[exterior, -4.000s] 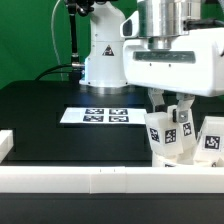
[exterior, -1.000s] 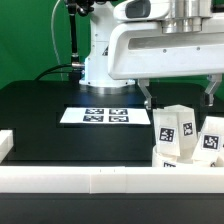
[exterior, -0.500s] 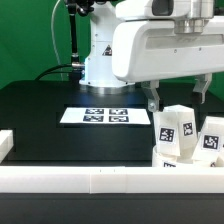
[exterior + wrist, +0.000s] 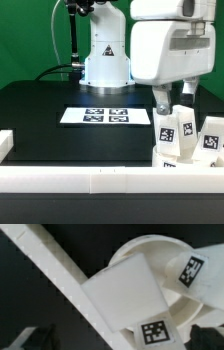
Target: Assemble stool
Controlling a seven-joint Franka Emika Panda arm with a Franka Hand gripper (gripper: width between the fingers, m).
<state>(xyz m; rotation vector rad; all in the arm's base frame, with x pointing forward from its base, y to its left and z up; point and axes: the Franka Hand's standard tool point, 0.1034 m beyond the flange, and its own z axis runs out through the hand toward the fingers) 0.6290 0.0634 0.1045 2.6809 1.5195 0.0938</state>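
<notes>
The stool's parts are crowded against the white rail wall (image 4: 100,180) at the exterior view's right. Two short blocky legs (image 4: 172,130) (image 4: 211,138) with square tags stand upright there, over the round seat disc (image 4: 163,160), which is mostly hidden. In the wrist view, one leg (image 4: 125,288) lies across the seat disc (image 4: 150,245), and a second tagged leg (image 4: 192,269) is beside it. My gripper (image 4: 172,98) (image 4: 118,341) hangs open just above the nearer leg and holds nothing. Its dark fingers (image 4: 205,334) straddle that leg's tagged end without touching it.
The marker board (image 4: 95,115) lies flat on the black table (image 4: 40,110) in front of the robot's white base (image 4: 105,55). The rail wall (image 4: 60,274) runs along the front edge with a short corner piece (image 4: 5,143) at the exterior view's left.
The hand has turned about its upright axis above the legs and now shows narrower. Four seconds ago it was lower, with its fingers down by the nearer leg. The jaws opened wider.
</notes>
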